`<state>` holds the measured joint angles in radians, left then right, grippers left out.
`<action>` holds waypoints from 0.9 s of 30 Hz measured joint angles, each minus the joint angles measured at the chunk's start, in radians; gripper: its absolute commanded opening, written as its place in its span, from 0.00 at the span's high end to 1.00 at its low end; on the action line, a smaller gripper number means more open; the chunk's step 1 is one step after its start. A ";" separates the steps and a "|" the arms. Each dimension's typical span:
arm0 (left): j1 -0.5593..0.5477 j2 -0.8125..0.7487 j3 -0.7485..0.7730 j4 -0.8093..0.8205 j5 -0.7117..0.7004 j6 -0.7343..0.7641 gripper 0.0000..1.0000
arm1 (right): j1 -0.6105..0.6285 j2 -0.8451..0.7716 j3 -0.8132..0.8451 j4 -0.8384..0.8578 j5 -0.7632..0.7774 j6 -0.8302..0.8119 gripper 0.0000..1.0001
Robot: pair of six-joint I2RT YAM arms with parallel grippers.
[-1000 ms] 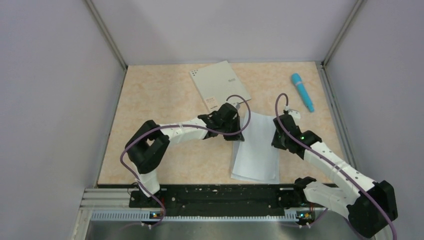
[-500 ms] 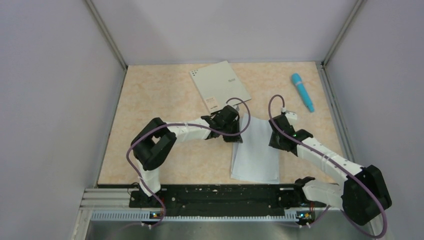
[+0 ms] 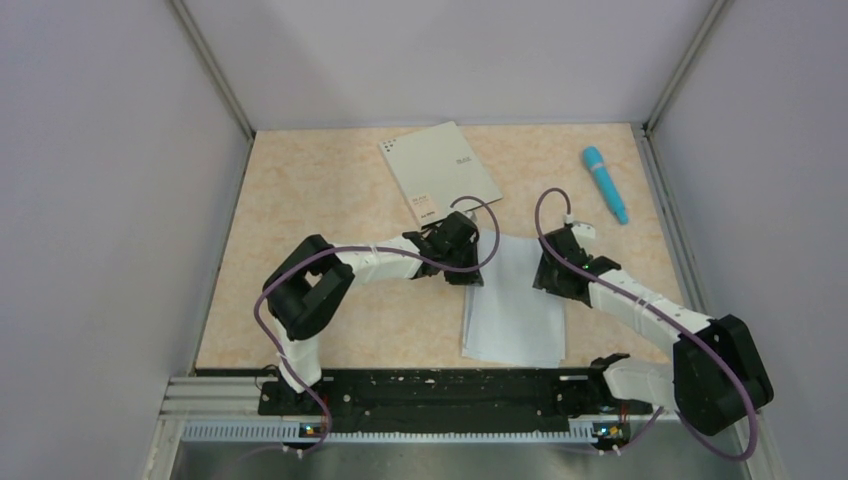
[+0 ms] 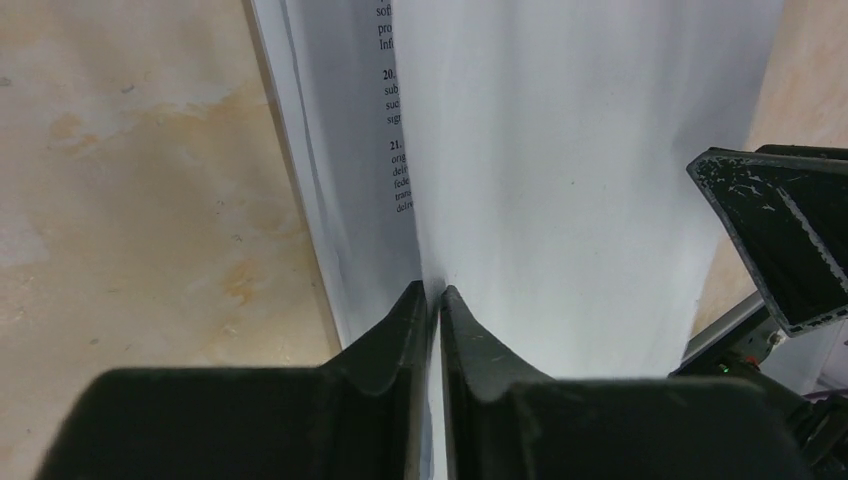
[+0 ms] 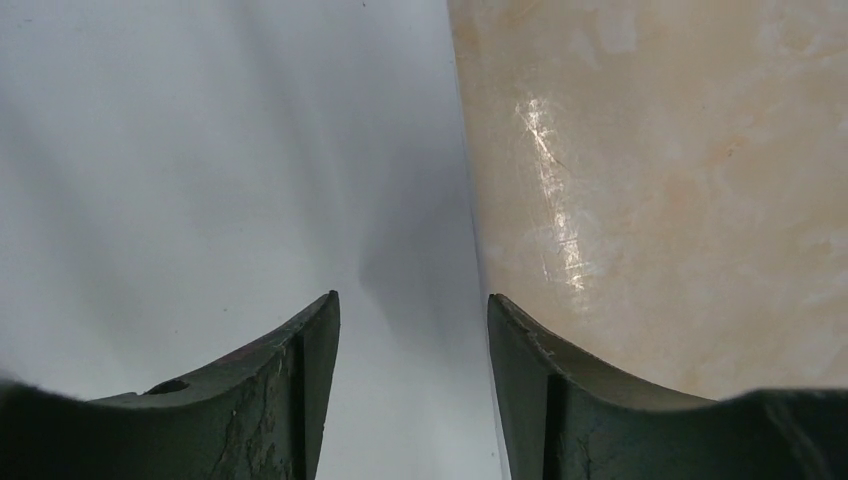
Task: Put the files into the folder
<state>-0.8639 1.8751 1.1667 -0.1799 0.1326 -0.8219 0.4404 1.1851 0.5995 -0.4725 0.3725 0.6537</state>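
Soft even light, glare on tabletop

Matt paper and card on a table with a soft sheen

The paper sheets at the left gripper are thin, smooth, matt white and faintly rippled. The table top beside the right gripper is mottled beige, stone-look, with a soft sheen and fine scratches. The fingers are matt black plastic, scuffed at the edges. Beyond the left gripper the folder looks like matt grey card. Beyond the right one the blue stick looks like smooth plastic.
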 measured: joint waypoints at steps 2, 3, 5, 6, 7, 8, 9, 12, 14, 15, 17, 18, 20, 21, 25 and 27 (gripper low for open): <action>0.000 0.000 0.000 -0.002 0.000 0.002 0.70 | -0.005 0.007 -0.004 0.009 0.000 -0.003 0.36; 0.000 0.000 0.000 -0.004 0.000 0.004 0.64 | -0.007 0.009 -0.005 0.010 0.000 -0.005 0.33; 0.000 0.000 0.000 -0.008 0.000 0.008 0.54 | -0.012 0.010 -0.006 0.015 0.000 -0.008 0.27; 0.000 0.000 0.000 -0.010 0.000 0.008 0.49 | -0.015 0.010 -0.006 0.018 0.001 -0.009 0.23; 0.000 -0.001 0.000 -0.013 0.000 0.010 0.44 | -0.019 0.010 -0.006 0.020 0.000 -0.010 0.19; 0.000 -0.003 0.000 -0.020 -0.003 0.011 0.40 | -0.024 0.010 -0.009 0.024 0.000 -0.014 0.16; 0.000 -0.007 0.000 -0.029 -0.008 0.016 0.36 | -0.029 0.010 -0.011 0.027 -0.001 -0.016 0.13; 0.003 -0.035 0.000 -0.071 -0.036 0.029 0.29 | -0.054 0.010 -0.024 0.043 -0.020 -0.023 0.07; 0.012 -0.063 0.000 -0.097 -0.044 0.044 0.28 | -0.079 0.009 -0.038 0.057 -0.047 -0.024 0.06; 0.019 -0.076 0.000 -0.103 -0.042 0.052 0.28 | -0.089 0.009 -0.045 0.063 -0.058 -0.025 0.06; 0.040 -0.091 0.000 -0.105 -0.022 0.072 0.27 | -0.105 0.009 -0.053 0.067 -0.085 -0.025 0.06; 0.049 -0.092 0.000 -0.104 -0.008 0.084 0.26 | -0.108 0.009 -0.055 0.072 -0.092 -0.025 0.06; 0.068 -0.090 0.000 -0.107 0.034 0.109 0.25 | -0.109 0.009 -0.056 0.077 -0.109 -0.025 0.05; 0.073 -0.087 0.000 -0.108 0.052 0.119 0.25 | -0.109 0.008 -0.056 0.081 -0.114 -0.025 0.05; 0.072 -0.058 0.000 -0.108 0.109 0.143 0.23 | -0.109 0.008 -0.056 0.086 -0.132 -0.025 0.05; 0.070 -0.034 0.000 -0.111 0.126 0.146 0.23 | -0.109 0.008 -0.056 0.087 -0.136 -0.025 0.05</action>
<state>-0.7940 1.8408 1.1667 -0.2905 0.2584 -0.6758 0.3309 1.1931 0.5434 -0.3859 0.2367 0.6289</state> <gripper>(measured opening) 0.763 0.949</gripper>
